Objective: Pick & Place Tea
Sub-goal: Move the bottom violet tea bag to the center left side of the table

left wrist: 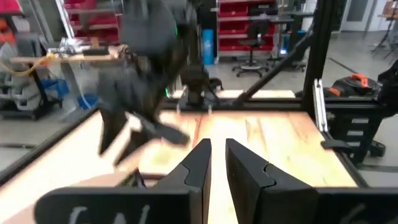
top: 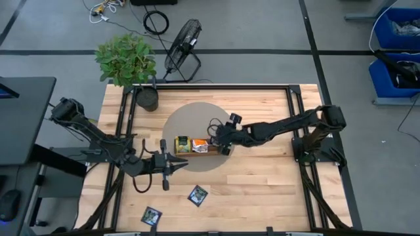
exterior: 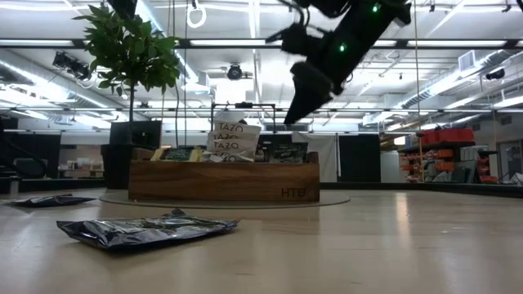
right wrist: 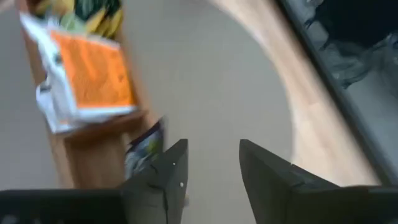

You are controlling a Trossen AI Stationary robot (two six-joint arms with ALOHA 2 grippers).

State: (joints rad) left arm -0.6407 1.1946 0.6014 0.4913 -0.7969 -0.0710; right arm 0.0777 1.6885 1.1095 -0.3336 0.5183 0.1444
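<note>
Seen from above, the right gripper [top: 223, 145] hangs just over the right end of a long brown wooden tray [top: 209, 152] on a round grey mat [top: 197, 115], its two dark fingers parted and holding nothing. Small flat square paper tea sachets, yellow-green [top: 182, 145], orange-and-white [top: 200, 145] and one dark navy [right wrist: 144, 149], stand in the tray, and two more navy sachets [top: 198, 195] lie on the bare table nearer the front. The left gripper [top: 172, 164] is in motion left of the tray, fingers [left wrist: 198, 163] narrowly apart and empty.

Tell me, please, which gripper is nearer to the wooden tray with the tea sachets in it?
The right gripper is nearer: it sits at the end of the wooden tray nearest its own arm, fingers apart. The left gripper is over the table beside the tray's opposite end, clearly off it.
</note>
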